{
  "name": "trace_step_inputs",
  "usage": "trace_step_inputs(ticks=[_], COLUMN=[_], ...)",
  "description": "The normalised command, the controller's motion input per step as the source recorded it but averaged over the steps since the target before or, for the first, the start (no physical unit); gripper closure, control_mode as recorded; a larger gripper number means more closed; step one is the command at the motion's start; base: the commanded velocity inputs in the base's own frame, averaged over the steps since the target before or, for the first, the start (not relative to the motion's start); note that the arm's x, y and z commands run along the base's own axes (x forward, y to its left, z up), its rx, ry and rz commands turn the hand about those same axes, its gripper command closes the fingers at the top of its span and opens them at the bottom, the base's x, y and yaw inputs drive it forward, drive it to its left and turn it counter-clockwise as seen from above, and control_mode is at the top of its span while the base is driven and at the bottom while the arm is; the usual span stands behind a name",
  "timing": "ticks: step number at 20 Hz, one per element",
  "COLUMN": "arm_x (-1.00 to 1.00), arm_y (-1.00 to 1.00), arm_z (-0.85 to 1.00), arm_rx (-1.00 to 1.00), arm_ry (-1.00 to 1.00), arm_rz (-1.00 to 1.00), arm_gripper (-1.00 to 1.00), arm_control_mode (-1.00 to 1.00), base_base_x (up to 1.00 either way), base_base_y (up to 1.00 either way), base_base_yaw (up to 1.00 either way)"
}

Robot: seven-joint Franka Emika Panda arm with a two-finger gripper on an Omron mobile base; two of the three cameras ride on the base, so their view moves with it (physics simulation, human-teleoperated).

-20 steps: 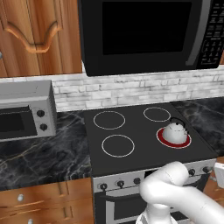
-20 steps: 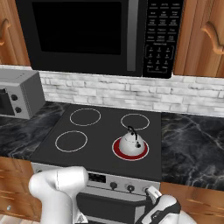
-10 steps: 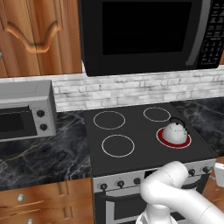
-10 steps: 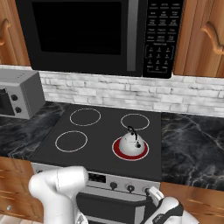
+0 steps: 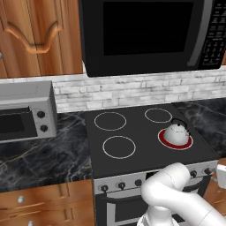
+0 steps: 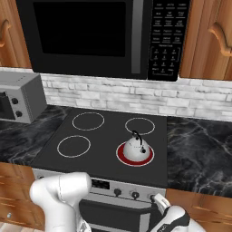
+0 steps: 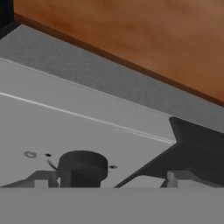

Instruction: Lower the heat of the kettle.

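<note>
Red glowed under the kettle (image 5: 177, 132) in the left base view, on the stove's front right burner (image 5: 175, 140); nothing on the cooktop had shifted over the last second, and the heat was evidently not yet lowered. The white arm covered part of the knob row (image 5: 121, 186) and had barely moved.

From the right base view, the kettle (image 6: 135, 146) sat centred on the same lit ring, while the gripper (image 6: 159, 202) had crept slightly away from the rightmost knob on the front panel.

Seen from the hand, a dark knob (image 7: 82, 168) stood just beside one fingertip (image 7: 40, 178), with the other well apart, so the fingers were spread and not yet pinching. I judged the knob was not lined up for closing and turning.
</note>
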Motion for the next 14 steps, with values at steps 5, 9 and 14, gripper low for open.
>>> trace_step_inputs(ticks=[5,9,14], arm_x=[0.00,-0.12,-0.28], arm_y=[0.00,0.00,0.00], arm_z=[0.15,0.21,0.15], arm_rx=[0.00,0.00,0.00], arm_ry=[0.00,-0.02,-0.07], arm_rz=[0.00,0.00,0.00], arm_gripper=[-1.00,-1.00,-1.00], arm_control_mode=[-1.00,-1.00,-1.00], base_base_x=[0.00,0.00,0.00], base_base_y=[0.00,0.00,0.00], base_base_yaw=[0.00,0.00,0.00])
